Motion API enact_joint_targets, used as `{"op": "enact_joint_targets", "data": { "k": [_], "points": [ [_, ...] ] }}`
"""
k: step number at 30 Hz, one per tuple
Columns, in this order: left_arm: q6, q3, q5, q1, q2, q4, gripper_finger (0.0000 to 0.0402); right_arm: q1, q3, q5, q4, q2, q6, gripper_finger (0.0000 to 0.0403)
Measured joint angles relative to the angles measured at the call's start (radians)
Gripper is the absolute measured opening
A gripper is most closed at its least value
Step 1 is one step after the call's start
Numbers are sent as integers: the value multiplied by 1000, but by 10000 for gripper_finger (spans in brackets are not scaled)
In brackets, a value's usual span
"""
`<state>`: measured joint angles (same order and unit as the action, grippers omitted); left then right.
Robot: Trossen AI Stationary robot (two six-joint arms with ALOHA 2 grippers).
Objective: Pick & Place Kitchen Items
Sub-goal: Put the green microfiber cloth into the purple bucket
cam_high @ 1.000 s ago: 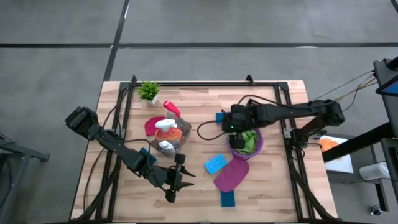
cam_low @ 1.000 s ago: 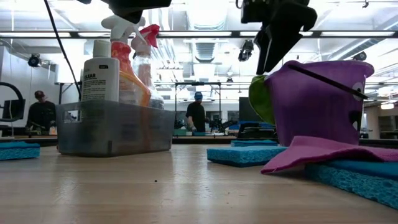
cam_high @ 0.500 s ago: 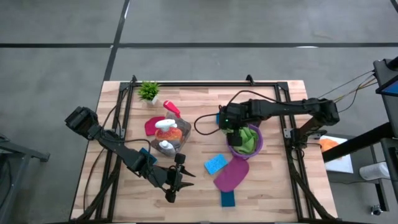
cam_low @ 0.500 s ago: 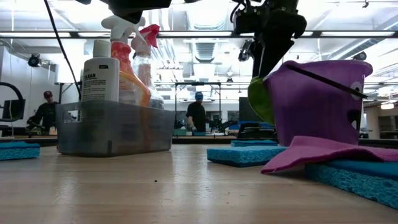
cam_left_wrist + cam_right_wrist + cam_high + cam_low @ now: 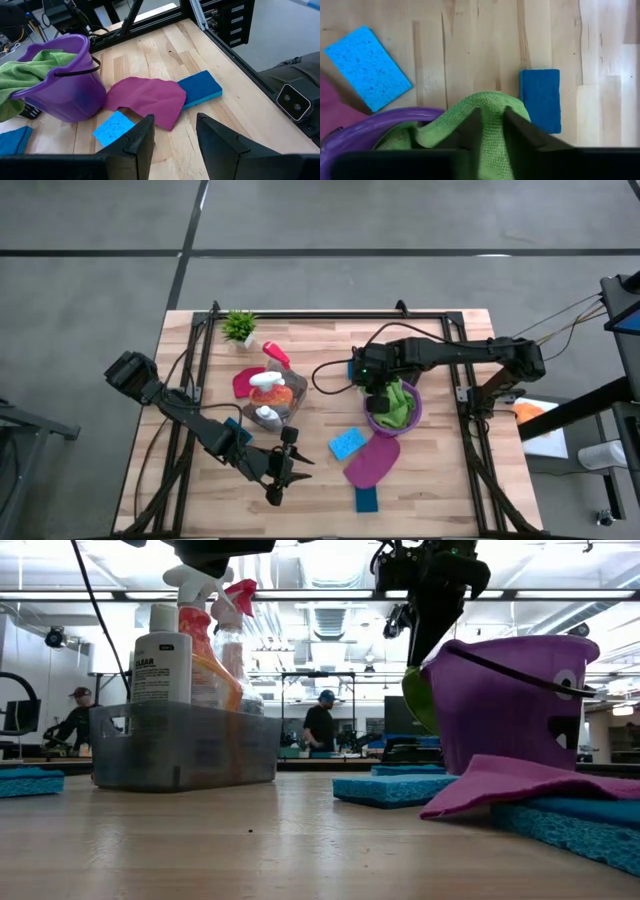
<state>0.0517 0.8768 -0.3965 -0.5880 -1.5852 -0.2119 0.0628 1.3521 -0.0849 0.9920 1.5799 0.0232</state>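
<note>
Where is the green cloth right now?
In the high view the green cloth sits in the purple bucket right of table centre, draped over its rim, with the right end effector pinching it.

A small green potted plant point(image 5: 239, 326) stands at the table's point(image 5: 430, 480) far edge.

Right pincer point(image 5: 377, 388) seemingly pinched shut, left pincer point(image 5: 276, 489) parted

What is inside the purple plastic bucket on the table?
The purple plastic bucket holds a green cloth that spills over its rim. The right gripper is pinched on a fold of it. Anything beneath the cloth is hidden.
</note>
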Motion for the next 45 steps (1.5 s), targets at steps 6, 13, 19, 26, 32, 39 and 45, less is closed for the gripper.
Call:
{"op": "enact_joint_targets", "data": {
  "k": [6,13,19,26,32,39,45],
  "points": [
    [0,0,0,0,0,0,147,-6,11,-7,4,-7,18,20],
    [0,0,0,0,0,0,147,-8,11,-28,20,-55,9,18],
    [0,0,0,0,0,0,147,-5,11,-27,81,-124,-32,18],
    [0,0,0,0,0,-4,147,18,3,-27,117,-127,-56,92],
    [0,0,0,0,0,-4,147,28,2,-27,117,-92,-40,233],
    [0,0,0,0,0,-4,147,68,2,-20,160,-71,-20,319],
    [0,0,0,0,0,-4,147,99,2,17,164,-39,10,307]
  ]
}}
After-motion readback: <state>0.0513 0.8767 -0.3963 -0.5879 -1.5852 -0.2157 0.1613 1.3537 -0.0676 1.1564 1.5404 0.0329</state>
